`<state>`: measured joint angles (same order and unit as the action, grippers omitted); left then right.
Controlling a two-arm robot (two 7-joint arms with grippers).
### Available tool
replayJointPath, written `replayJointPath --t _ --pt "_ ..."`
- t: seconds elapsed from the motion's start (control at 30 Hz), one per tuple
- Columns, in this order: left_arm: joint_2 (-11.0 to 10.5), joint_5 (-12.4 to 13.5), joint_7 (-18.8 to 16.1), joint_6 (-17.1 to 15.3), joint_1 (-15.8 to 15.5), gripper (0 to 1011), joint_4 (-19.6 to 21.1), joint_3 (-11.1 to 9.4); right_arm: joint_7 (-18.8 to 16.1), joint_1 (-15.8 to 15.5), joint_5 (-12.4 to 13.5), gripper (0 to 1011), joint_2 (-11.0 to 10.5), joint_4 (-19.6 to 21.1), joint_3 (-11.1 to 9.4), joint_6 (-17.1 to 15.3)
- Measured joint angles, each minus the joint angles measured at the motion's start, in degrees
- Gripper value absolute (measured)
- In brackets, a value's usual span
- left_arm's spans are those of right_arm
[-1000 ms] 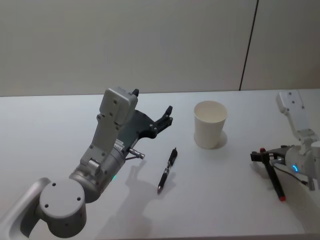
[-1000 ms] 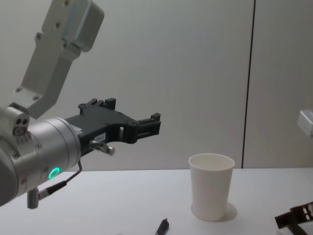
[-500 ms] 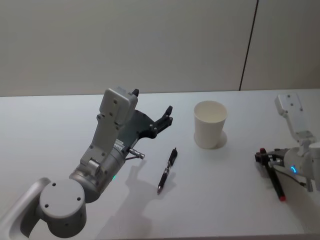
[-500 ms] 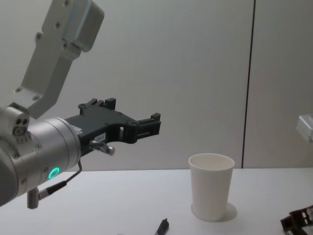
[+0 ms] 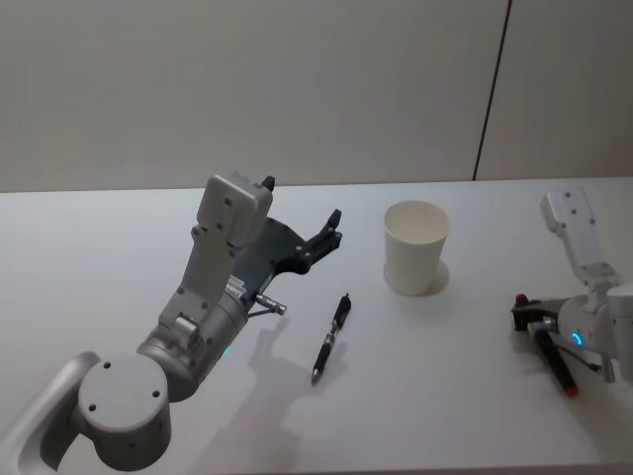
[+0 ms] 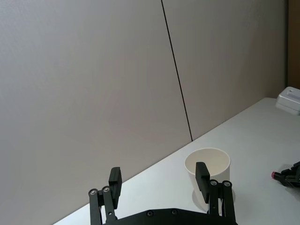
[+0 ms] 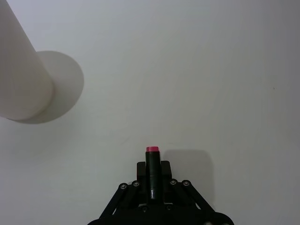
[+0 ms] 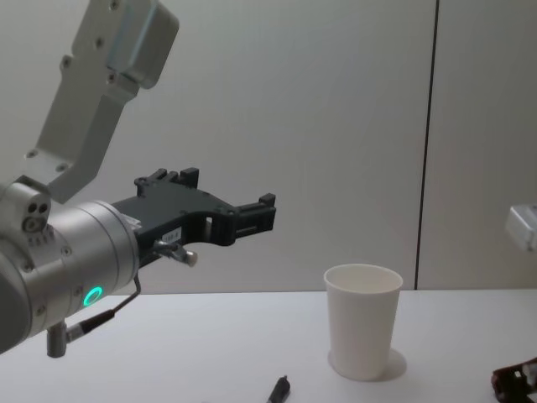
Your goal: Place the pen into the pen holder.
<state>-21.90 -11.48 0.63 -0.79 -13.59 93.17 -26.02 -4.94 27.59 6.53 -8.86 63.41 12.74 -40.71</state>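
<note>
The pen holder, a white paper cup (image 5: 415,247) (image 8: 362,321) (image 6: 207,168) (image 7: 18,70), stands upright at the table's middle back. A black pen (image 5: 330,336) (image 8: 278,389) lies flat on the table, in front of the cup and to its left. A second black pen with a pink-red end (image 5: 556,363) (image 7: 152,159) sits in my right gripper (image 5: 534,319) (image 7: 152,169) (image 8: 516,382), which is shut on it low over the table, right of the cup. My left gripper (image 5: 331,233) (image 8: 252,217) (image 6: 158,180) hangs open in the air left of the cup, above the lying pen.
The white table (image 5: 465,416) ends at a grey wall with a dark vertical seam (image 5: 492,89) behind the cup. My left arm's large silver joints (image 5: 188,336) fill the front left.
My right gripper has come down a little and shut on its pen. The left arm, the cup and the lying pen have not moved.
</note>
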Motion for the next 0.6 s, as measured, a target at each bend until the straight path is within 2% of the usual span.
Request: replayJointPath --t 0.33,0.6 --pt "0.01 0.00 0.00 0.00 0.00 1000 0.00 0.00 -0.51 -0.37 0.03 166 0.00 -0.03 -0.20 1.64" --pt "0.00 0.00 0.00 0.00 0.00 1000 0.00 0.00 -1.23 -1.22 0.35 166 -0.32 1.92 -0.53 5.36"
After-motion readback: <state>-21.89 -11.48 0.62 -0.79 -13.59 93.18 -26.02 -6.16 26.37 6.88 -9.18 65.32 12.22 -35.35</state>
